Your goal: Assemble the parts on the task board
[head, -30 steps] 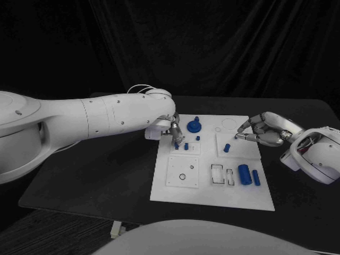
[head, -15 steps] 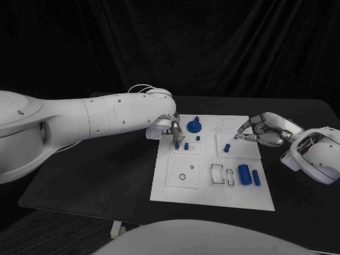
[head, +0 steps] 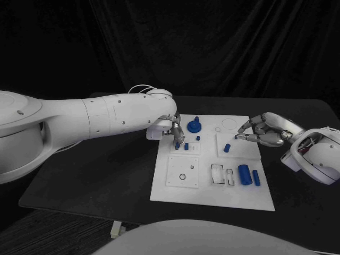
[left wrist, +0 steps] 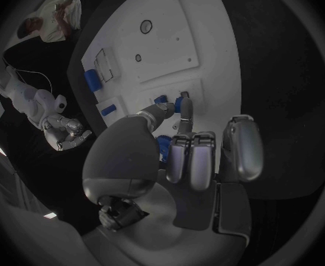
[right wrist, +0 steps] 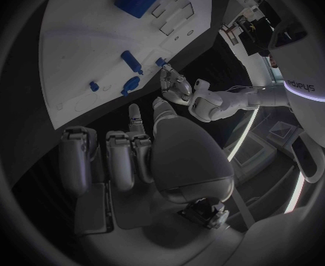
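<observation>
We find the task board's (head: 213, 196) lower left bare and open to approach. The left hand (head: 172, 129) crowds its upper left, the right hand (head: 263, 130) its upper right; blue cylinders (head: 245, 174) obstruct the lower right.

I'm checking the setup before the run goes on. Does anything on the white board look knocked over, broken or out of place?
Nothing stands out. The task board lies flat and square on the table, and the blue parts sit on it in order. The left hand has its fingertips down at a small blue piece; the right hand hovers at the board's far side.
</observation>
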Motion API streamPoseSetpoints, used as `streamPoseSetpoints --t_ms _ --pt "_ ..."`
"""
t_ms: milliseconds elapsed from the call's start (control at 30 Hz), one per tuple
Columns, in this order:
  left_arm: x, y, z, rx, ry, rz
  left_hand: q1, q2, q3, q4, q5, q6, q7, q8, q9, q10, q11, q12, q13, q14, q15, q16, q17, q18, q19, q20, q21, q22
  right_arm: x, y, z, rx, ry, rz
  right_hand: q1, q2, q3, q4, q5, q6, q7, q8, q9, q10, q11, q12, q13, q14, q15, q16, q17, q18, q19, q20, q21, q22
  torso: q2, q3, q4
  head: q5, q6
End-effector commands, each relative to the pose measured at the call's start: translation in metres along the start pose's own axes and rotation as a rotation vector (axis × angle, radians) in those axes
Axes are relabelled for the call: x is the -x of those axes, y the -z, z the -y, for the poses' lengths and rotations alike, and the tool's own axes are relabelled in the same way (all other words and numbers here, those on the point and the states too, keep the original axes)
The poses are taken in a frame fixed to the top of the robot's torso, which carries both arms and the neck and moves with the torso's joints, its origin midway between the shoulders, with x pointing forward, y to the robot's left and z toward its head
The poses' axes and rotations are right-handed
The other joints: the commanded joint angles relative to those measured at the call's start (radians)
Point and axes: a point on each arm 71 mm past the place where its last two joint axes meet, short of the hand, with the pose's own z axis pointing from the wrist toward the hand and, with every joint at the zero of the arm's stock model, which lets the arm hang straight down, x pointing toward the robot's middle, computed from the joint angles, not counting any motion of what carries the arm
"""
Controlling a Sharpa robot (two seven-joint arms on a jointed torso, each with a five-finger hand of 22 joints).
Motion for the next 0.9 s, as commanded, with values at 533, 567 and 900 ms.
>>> streamPoseSetpoints --t_ms 533,567,900 --pt "-0.0035 0.0025 -0.0072 0.030 -0.006 0.032 0.004 -0.005 0.091 -0.098 0.023 0.006 -0.010 0.004 0.005 0.092 -0.006 -0.006 0.243 0.097 -0.007 -0.008 0.241 0.013 0.007 -0.002 0.006 0.091 -0.0006 0.0012 0.0016 -0.017 -0.001 0.001 0.012 -0.001 0.001 -0.006 0.008 0.001 0.003 -0.006 -0.002 0.104 0.010 0.003 0.263 0.106 0.005 0.003 0.263 0.016 0.052 0.007 -0.005 0.232 -0.002 0.0004 -0.0004 0.004 0.000" --pt "-0.0035 0.0027 -0.0075 0.031 -0.006 0.033 0.004 -0.005 0.091 -0.098 0.023 0.006 -0.010 0.004 0.005 0.092 -0.006 -0.006 0.243 0.097 -0.007 -0.008 0.241 0.013 0.007 -0.002 0.006 0.091 -0.0006 0.0011 0.0015 -0.017 -0.001 0.001 0.013 -0.001 0.001 -0.007 0.010 0.001 0.004 -0.007 -0.002 0.104 0.010 0.003 0.263 0.106 0.006 0.003 0.263 0.016 0.052 0.007 -0.005 0.232 -0.002 0.0004 -0.0003 0.005 0.000" --pt "-0.0031 0.0032 -0.0097 0.037 -0.017 0.035 0.003 -0.005 0.090 -0.098 0.025 0.006 -0.010 0.004 0.005 0.091 -0.007 -0.009 0.241 0.096 -0.007 -0.013 0.238 0.013 0.006 -0.002 0.003 0.090 -0.0012 0.0010 0.0011 -0.018 -0.002 -0.003 0.014 -0.001 0.001 -0.007 0.013 0.001 0.004 -0.007 -0.002 0.104 0.010 0.003 0.263 0.106 0.006 0.003 0.263 0.016 0.052 0.007 -0.005 0.232 -0.001 0.0004 0.0004 0.007 0.000"
